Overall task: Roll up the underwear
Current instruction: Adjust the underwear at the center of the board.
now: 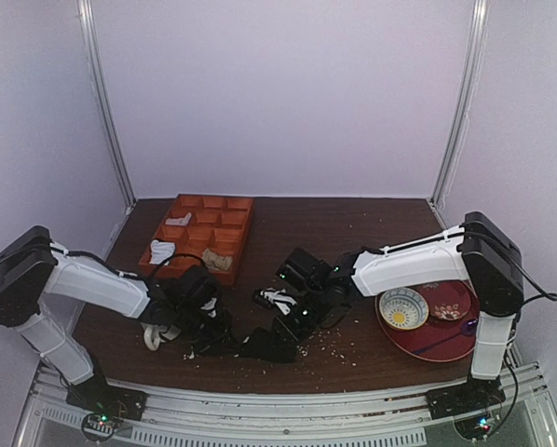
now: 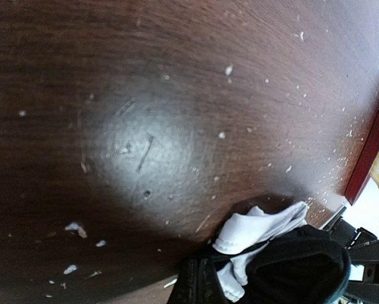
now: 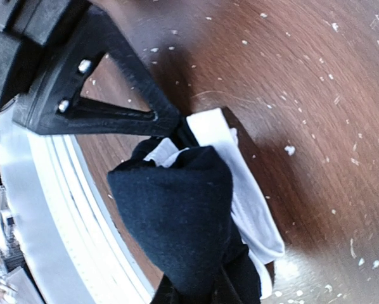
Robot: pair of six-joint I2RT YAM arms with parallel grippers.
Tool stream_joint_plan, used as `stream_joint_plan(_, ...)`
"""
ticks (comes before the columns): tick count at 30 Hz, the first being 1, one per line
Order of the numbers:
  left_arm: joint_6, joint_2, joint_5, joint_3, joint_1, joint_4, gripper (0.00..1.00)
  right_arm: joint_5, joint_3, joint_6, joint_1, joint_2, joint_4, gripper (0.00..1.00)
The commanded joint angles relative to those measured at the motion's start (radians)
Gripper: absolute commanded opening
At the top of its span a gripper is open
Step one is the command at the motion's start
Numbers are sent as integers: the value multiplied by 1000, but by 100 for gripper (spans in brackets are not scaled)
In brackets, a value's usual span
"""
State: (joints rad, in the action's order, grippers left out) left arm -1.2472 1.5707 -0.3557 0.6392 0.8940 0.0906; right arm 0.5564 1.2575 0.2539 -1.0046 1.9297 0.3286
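Observation:
One black underwear (image 1: 263, 346) with white edging lies bunched near the table's front edge, between both grippers. My left gripper (image 1: 224, 333) is at its left end and my right gripper (image 1: 292, 326) at its right end. Both look shut on it. In the left wrist view the black and white fabric (image 2: 272, 259) fills the lower right. In the right wrist view the bunched fabric (image 3: 177, 215) runs into my jaws, and a left finger (image 3: 139, 76) reaches its far end.
An orange compartment tray (image 1: 243, 219) stands at the back left, holding white cloth pieces and a beige lump (image 1: 218, 261). A white cloth (image 1: 153, 337) lies by the left arm. A red plate (image 1: 446, 345) with a bowl (image 1: 402, 307) sits at the right. Crumbs dot the table.

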Motion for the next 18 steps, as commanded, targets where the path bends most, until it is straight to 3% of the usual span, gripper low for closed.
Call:
stream_joint_plan(1,2,-25,39,2,7,108,0,-16,-20,14,4,28,28,0)
stream_joint_plan(6,-7,-146,106,15,2,205,0,-24,-20,65,3,56,-3,0)
stream_joint_plan(10,-27,-275,162,20,1,265,17,-17,-23,92,-3,64,-30,0)
stream_joint_plan(14,-52,-308,149,20,3,233,31,1,-15,101,-14,76,-43,0)
stream_joint_plan(18,-57,-286,133,17,10,173,33,25,10,103,-28,105,-43,0)
